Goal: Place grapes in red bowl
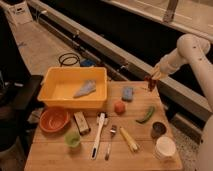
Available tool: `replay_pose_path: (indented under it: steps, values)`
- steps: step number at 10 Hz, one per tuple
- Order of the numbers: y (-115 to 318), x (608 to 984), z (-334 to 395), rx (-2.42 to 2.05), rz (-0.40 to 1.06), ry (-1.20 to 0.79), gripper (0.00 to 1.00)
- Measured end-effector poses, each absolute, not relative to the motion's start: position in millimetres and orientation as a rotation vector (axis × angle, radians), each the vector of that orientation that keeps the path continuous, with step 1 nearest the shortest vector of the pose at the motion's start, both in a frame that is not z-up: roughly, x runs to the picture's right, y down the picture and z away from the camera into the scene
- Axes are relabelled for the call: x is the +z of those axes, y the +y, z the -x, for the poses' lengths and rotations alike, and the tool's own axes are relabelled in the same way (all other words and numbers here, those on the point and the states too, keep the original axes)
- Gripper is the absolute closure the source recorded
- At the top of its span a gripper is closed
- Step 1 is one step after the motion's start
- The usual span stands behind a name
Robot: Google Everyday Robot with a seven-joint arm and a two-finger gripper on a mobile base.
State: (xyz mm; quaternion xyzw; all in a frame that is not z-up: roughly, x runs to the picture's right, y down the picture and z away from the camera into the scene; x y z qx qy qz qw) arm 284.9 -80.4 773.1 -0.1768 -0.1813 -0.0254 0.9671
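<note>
My gripper (pixel 151 80) hangs at the back right of the wooden table (pixel 60 160), just above its far edge. It is shut on the grapes (pixel 150 85), a small dark reddish cluster that dangles from the fingertips, lifted off the table. The red bowl (pixel 53 119) sits at the table's left side, in front of the yellow tub, far to the left of the gripper. The bowl looks empty.
A yellow tub (pixel 60 75) with a grey-blue cloth (pixel 85 89) stands at the back left. A blue sponge (pixel 127 93), an orange-red fruit (pixel 119 107), a green pepper (pixel 146 115), a green cup (pixel 73 139), a brush (pixel 97 135), a dark cup (pixel 158 130) and a white cup (pixel 165 147) lie about the table.
</note>
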Motion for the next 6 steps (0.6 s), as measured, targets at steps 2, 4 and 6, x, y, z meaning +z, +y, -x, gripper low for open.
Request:
replay_pose_path:
  steps: [2, 4, 6]
  values:
    - [-102, 726, -258, -0.133, 0.303, -0.429, 1.0]
    - [-107, 688, -219, -0.229, 0.271, -0.515, 1.0]
    - [-102, 660, -194, -0.304, 0.265, -0.559, 1.0]
